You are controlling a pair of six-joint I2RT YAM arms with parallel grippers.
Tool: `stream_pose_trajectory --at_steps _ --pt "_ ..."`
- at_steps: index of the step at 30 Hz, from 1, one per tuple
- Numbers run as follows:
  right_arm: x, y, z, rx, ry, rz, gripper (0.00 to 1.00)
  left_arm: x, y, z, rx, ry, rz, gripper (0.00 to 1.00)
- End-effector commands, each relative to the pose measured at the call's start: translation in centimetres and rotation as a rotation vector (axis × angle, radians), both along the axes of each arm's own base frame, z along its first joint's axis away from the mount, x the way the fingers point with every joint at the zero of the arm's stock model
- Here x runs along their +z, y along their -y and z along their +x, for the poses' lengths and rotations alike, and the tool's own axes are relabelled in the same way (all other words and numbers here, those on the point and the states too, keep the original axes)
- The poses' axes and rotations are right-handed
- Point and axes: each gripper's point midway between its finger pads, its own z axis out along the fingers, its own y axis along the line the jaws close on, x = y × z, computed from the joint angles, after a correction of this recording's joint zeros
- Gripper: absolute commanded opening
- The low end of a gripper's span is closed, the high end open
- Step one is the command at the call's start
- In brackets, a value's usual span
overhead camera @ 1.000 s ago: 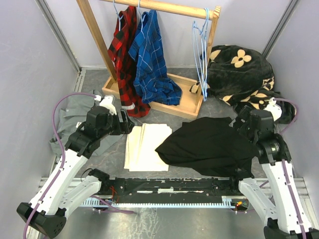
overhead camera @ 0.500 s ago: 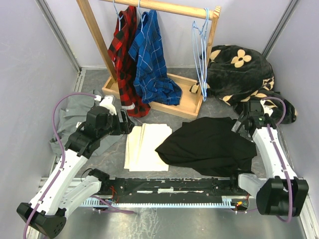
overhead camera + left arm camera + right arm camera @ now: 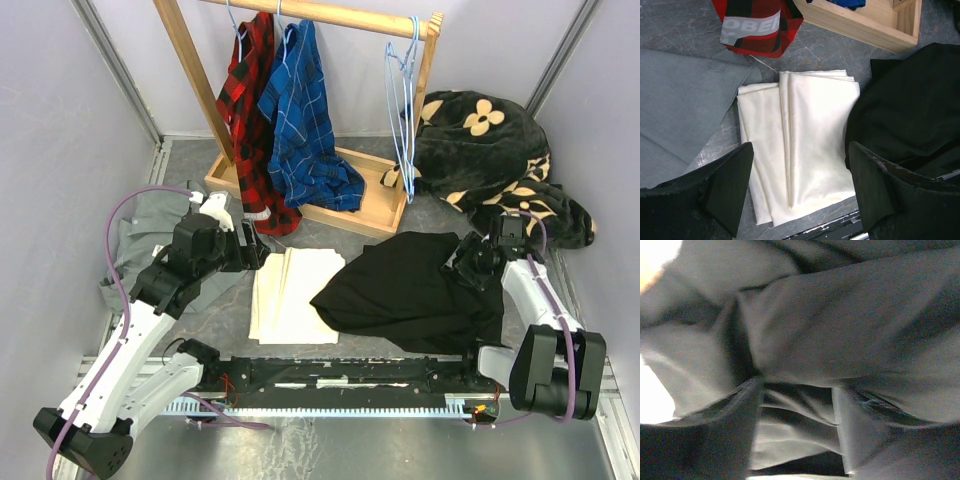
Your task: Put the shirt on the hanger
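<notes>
Between the right fingers [image 3: 715, 440], bunched shirt [image 3: 850, 335] folds

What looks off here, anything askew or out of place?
The black shirt lies bunched in a heap, not spread flat, with the right gripper down in its folds. The grey shirt is crumpled at far left. Nothing looks damaged or spilled.

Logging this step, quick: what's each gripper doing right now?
Left gripper: open, holding nothing.
Right gripper: down on the shirt, fabric between the jaws; whether it grips cannot be told.
</notes>
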Motion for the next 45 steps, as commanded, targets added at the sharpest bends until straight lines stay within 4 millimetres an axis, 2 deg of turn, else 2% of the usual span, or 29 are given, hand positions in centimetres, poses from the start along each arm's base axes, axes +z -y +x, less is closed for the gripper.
stream_pose_trajectory --at_steps 1,4,5,6,16,22,26,31,33,35,36,38,41,43,45 --pt "6.2 -4.2 4.1 0.136 0.337 0.215 0.48 2.0 0.6 0.2 -0.040 0.063 -0.018 0.83" --pt "9.7 -4.3 4.2 0.152 0.442 0.197 0.13 2.0 0.6 0.2 -0.042 0.062 -0.019 0.83" --pt "11.0 -4.0 4.1 0.148 0.473 0.171 0.04 1.9 0.6 0.2 -0.042 0.062 -0.019 0.83" --pt "12.7 -3.5 3.7 0.137 0.503 0.135 0.00 1.9 0.6 0.3 -0.042 0.062 -0.018 0.83" --pt "26.6 3.1 1.2 -0.023 0.656 -0.288 0.00 2.1 0.6 0.3 -0.038 0.067 -0.018 0.83" --pt "34.4 6.0 0.2 -0.032 0.676 -0.494 0.00 2.0 0.6 0.3 -0.040 0.068 -0.018 0.83" --pt "37.7 6.9 -0.3 -0.005 0.697 -0.596 0.00 2.0 0.6 0.3 -0.040 0.068 -0.021 0.83" --pt "41.7 6.2 0.0 0.060 0.773 -0.620 0.00 2.0 0.7 0.4 -0.041 0.068 -0.023 0.83" --pt "42.6 5.0 0.6 0.107 0.809 -0.577 0.00 1.8 0.8 0.5 -0.040 0.066 -0.029 0.83" --pt "42.6 3.4 1.2 0.153 0.835 -0.519 0.00 1.7 1.0 0.6 -0.039 0.061 -0.038 0.83" --pt "42.4 2.5 1.4 0.183 0.843 -0.498 0.00 1.7 1.1 0.6 -0.038 0.057 -0.042 0.83" --pt "40.5 0.1 2.1 0.254 0.828 -0.439 0.00 1.6 1.2 0.7 -0.035 0.055 -0.051 0.83" --pt "36.6 -6.1 3.2 0.421 0.795 -0.356 0.00 1.5 1.1 0.8 -0.024 0.054 -0.057 0.83" --pt "33.8 -11.4 3.3 0.550 0.775 -0.326 0.00 1.4 0.9 0.9 -0.011 0.050 -0.051 0.83" --pt "31.2 -17.3 2.4 0.680 0.774 -0.288 0.00 1.3 0.7 0.9 0.003 0.049 -0.047 0.83"
